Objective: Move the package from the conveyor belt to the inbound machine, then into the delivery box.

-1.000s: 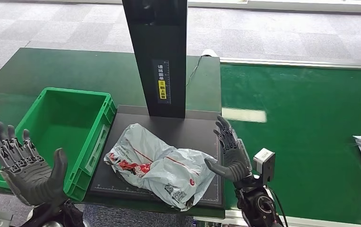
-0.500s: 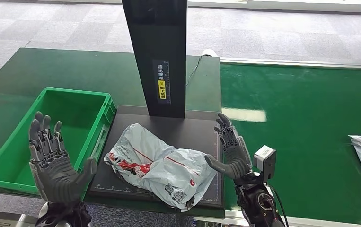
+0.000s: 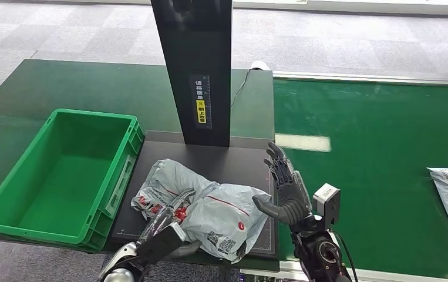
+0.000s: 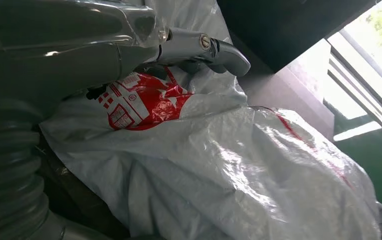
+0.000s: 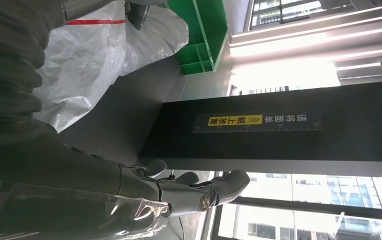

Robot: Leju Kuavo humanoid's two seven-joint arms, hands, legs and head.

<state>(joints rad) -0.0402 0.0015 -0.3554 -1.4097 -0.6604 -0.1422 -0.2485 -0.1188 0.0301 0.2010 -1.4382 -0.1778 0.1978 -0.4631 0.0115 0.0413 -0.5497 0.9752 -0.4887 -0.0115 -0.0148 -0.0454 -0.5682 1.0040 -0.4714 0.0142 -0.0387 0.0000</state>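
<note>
With the grey poly mailer (image 3: 201, 208) on the inbound machine's black platform (image 3: 242, 164), I'd slide my left hand (image 3: 165, 223) (fingers touching it, grasp unclear) under while the spread right hand (image 3: 286, 191) braces

"请将面单朝上放置" label (image 3: 201, 101) on inbound machine (image 3: 195, 59)

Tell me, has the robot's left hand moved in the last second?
Yes. The left hand swung right, away from the green box, and now rests on the package.
</note>
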